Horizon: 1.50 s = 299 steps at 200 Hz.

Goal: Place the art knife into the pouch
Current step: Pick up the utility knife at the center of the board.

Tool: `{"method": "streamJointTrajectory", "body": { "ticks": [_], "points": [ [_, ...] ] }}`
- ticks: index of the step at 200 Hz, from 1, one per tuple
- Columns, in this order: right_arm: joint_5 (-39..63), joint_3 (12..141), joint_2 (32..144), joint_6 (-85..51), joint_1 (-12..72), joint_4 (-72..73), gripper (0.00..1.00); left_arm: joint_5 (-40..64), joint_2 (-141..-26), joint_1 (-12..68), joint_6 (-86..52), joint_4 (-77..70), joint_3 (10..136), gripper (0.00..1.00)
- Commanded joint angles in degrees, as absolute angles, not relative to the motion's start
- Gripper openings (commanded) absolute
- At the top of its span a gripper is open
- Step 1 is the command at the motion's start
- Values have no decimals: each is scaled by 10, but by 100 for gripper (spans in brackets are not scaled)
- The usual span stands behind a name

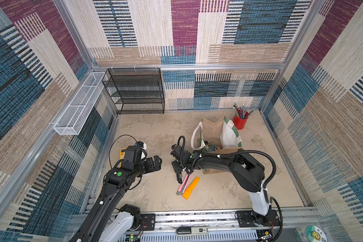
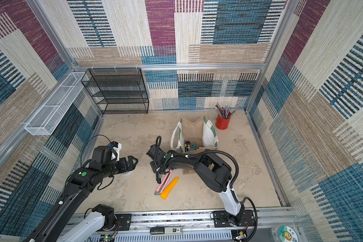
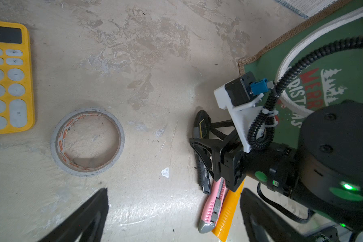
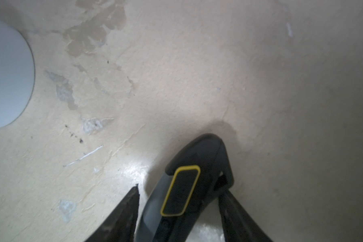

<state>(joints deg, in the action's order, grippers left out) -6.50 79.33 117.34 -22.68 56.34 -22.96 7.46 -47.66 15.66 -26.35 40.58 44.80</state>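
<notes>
Art knife (image 4: 182, 188): black-grey moulded handle, yellow-outlined slider, flat on worktop (image 1: 155, 130) at frame centre, between right hand (image 4: 178, 211) fingers; grip cannot tell. Beside it: pink knife (image 1: 183, 183), orange knife (image 1: 190, 188), ribbed plastic. Pouch (image 1: 213, 127): coarse jute, upright, right of centre. Left hand (image 3: 174, 218) wide, above tape roll (image 3: 87, 141).

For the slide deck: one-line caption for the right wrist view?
Right gripper straddles the black art knife on the beige tabletop, fingers either side, roll of tape at frame edge.
</notes>
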Motion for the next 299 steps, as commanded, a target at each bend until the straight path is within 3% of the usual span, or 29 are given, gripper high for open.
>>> {"method": "streamJointTrajectory", "body": {
  "ticks": [1, 81, 252, 266, 299],
  "points": [
    [-93, 798, 1178, -225, 563, -236, 57, 73, -480, 156, -254, 402, 446, 99],
    [-97, 812, 1193, -217, 563, -234, 43, 79, -494, 156, -256, 398, 449, 99],
    [-104, 836, 1204, -198, 554, -238, 43, 98, -487, 156, -258, 396, 446, 99],
    [-103, 836, 1205, -196, 554, -238, 37, 102, -486, 156, -262, 392, 444, 99],
    [-109, 835, 1209, -193, 554, -238, 35, 104, -489, 156, -262, 390, 444, 99]
  ]
}}
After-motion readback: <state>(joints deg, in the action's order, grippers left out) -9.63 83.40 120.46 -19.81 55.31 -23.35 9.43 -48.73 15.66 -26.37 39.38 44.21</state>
